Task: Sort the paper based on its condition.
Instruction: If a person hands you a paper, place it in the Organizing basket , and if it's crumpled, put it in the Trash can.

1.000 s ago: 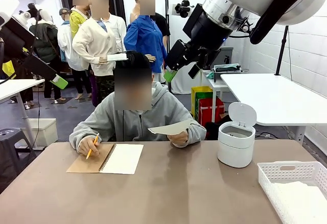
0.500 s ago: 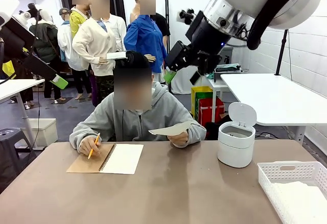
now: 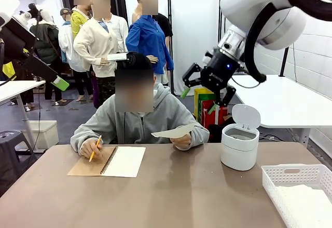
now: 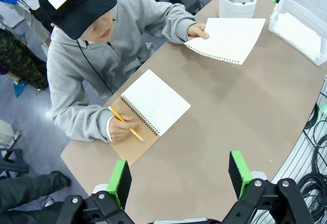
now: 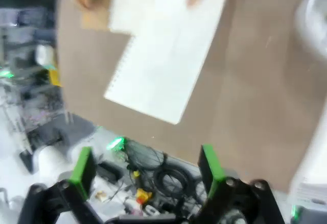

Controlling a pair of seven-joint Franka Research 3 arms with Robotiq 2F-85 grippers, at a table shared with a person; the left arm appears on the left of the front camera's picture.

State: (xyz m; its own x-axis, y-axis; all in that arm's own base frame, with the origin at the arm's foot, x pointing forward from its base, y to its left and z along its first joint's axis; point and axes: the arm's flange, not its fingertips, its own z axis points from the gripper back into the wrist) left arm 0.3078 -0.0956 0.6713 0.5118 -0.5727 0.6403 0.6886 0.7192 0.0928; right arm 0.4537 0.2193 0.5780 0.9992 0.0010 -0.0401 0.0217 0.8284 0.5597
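Observation:
The person across the table holds up a smooth white sheet of paper (image 3: 174, 131) in one hand, above the table's far edge. In the left wrist view the paper (image 4: 227, 39) has a perforated edge. My right gripper (image 3: 198, 99) hangs open in the air above and just right of that sheet, with nothing between its green pads. Through its own blurred wrist view the right gripper (image 5: 146, 165) looks down on the paper (image 5: 166, 66). High over the near left of the table, my left gripper (image 4: 180, 175) is open and empty.
A brown-covered spiral notebook (image 3: 108, 161) lies open before the person, whose other hand holds a pencil (image 3: 94, 148). A white lidded bin (image 3: 239, 146) stands open at the far right. A white basket (image 3: 298, 191) with flat sheets sits at the near right corner.
My right arm has swung down and to the right, bringing its open gripper lower, towards the held sheet. The person and the paper have stayed almost still.

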